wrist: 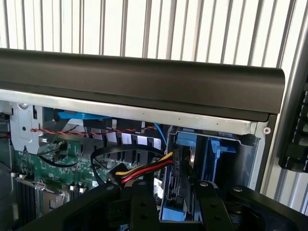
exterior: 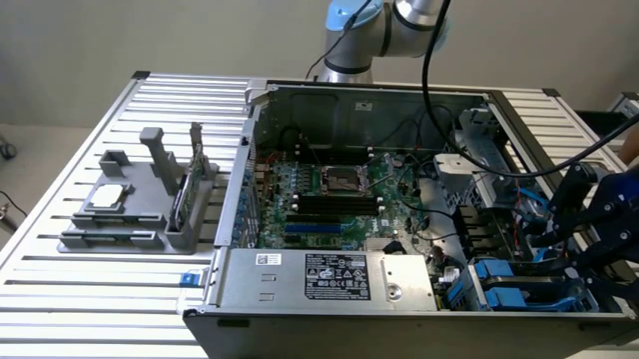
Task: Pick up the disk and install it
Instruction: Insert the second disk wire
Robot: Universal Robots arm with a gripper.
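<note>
gripper over case, tray beside

You see an open computer case lying on a slatted metal table, its green motherboard exposed. The black gripper hangs over the case's edge at the exterior view's right — above blue drive carriers. A grey tray sits well apart at the view's left, a small silver chip on it.

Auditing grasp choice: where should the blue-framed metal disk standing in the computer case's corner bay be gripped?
Probably the blue plastic-framed disk's exposed edge, pinched across its thin width, coming straight in through the case's open side: it stands on edge, grey bay walls covering its broad faces.
</note>
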